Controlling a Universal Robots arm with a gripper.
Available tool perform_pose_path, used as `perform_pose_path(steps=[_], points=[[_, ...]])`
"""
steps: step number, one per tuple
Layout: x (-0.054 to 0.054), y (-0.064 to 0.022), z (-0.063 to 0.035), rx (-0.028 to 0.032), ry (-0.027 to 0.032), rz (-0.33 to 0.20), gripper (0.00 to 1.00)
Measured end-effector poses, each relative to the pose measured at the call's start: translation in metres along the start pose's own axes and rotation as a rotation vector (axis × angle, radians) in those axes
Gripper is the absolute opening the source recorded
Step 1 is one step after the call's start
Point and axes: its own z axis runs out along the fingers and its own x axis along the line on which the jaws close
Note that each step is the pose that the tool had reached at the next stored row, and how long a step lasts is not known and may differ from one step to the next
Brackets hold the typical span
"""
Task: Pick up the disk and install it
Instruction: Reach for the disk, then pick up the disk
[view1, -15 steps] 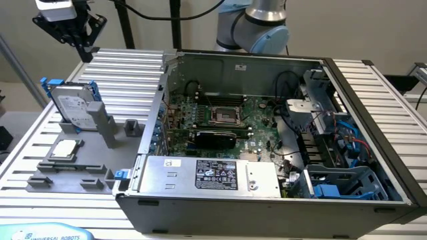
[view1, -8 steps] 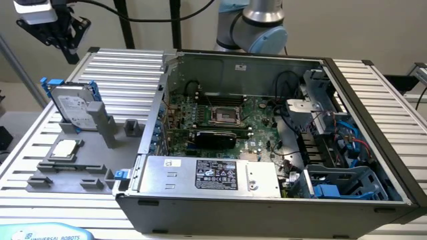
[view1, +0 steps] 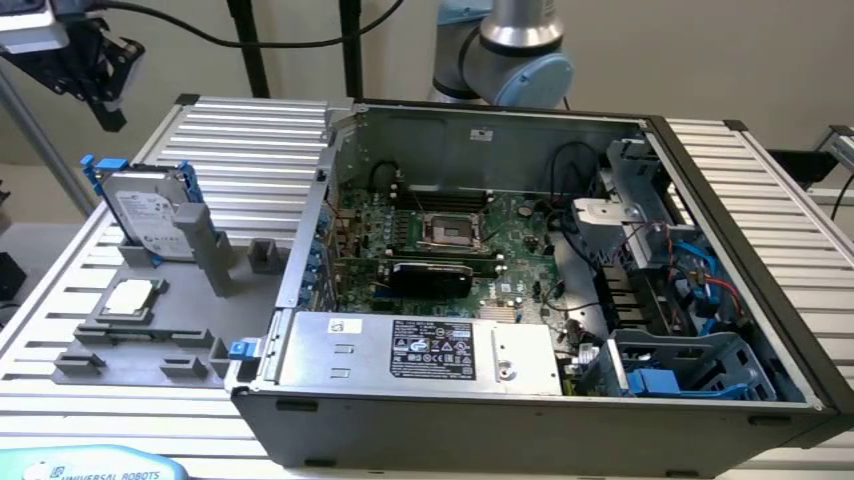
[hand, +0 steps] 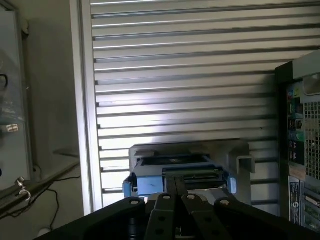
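The disk (view1: 144, 213), a silver-grey drive with a white label in a blue carrier, stands on edge in a grey holder (view1: 200, 255) at the exterior view's left. My gripper (view1: 110, 112) hangs well above it and a little further left, apart from it. In the wrist view the black fingers (hand: 165, 205) are pressed together with nothing between them. Beyond them lies the disk (hand: 175, 172), seen edge-on with its blue frame.
An open computer case (view1: 747, 250) takes up the middle and the exterior view's right, with a silver power supply (view1: 427, 350) and a blue-grey drive cage (view1: 687, 365) inside. A small square chip (view1: 130, 295) rests on the grey fixture. The table (view1: 254, 130) is ribbed aluminium.
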Motion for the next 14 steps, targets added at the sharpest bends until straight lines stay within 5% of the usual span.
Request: perform_pose_path(steps=[5,14], points=[[0.015,-0.0011,0.0000,0.0025,0.0002,-0.007,0.11],[0.017,-0.0019,-0.0001,0.0080,0.0005,-0.026,0.11]])
